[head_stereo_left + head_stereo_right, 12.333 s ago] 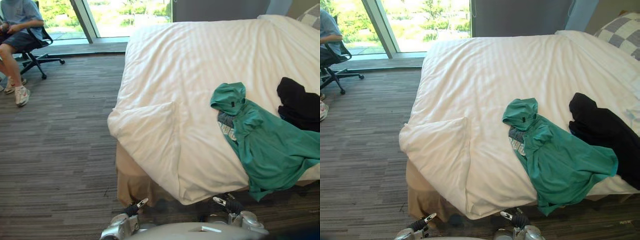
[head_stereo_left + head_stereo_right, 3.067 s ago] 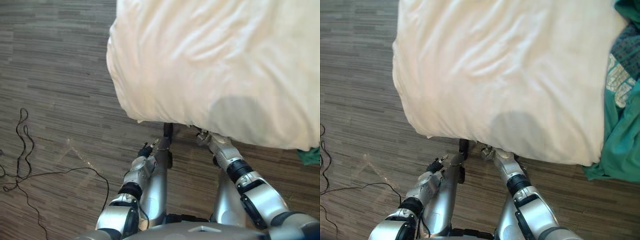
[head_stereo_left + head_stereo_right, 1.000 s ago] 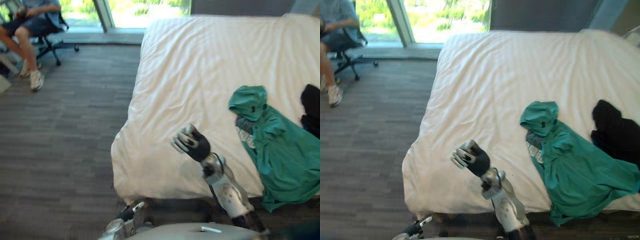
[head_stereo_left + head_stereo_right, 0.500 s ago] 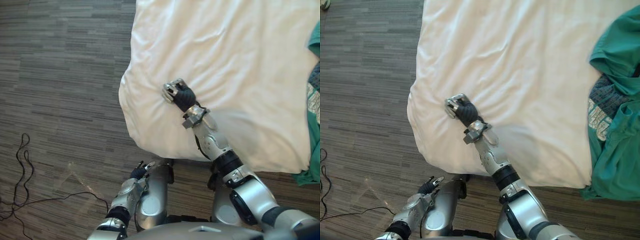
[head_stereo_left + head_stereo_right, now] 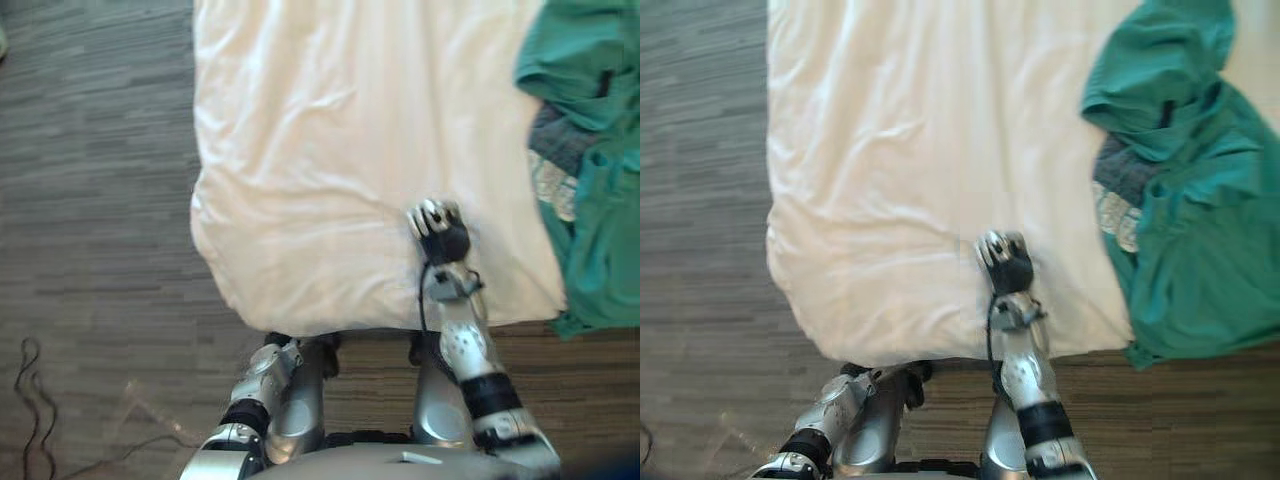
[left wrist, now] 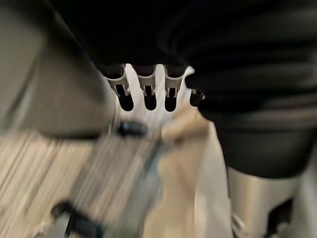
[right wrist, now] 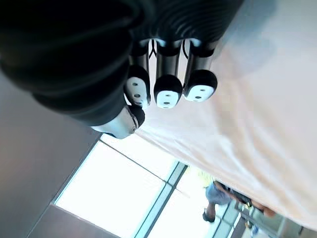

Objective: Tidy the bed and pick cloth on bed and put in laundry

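A green hoodie (image 5: 1185,200) lies spread on the white duvet (image 5: 320,150), hood toward the far side and hem hanging over the foot edge at the right. My right hand (image 5: 437,228) hovers as a curled fist just above the duvet near the foot edge, a short way left of the hoodie and apart from it. In the right wrist view its fingertips (image 7: 168,92) curl in against the palm with nothing between them. My left hand (image 6: 148,87) hangs low beside the bed's foot, fingers straight and empty.
The duvet's left corner (image 5: 215,260) drops toward the striped grey carpet (image 5: 90,200). Beige bed skirt (image 6: 178,163) shows close to my left hand. Past the bed in the right wrist view are a bright window (image 7: 114,193) and a seated person (image 7: 218,196).
The head camera has tilted and shifted. My right fist has moved from near the duvet's left corner to the right along the foot edge, closer to the hoodie. It stays curled.
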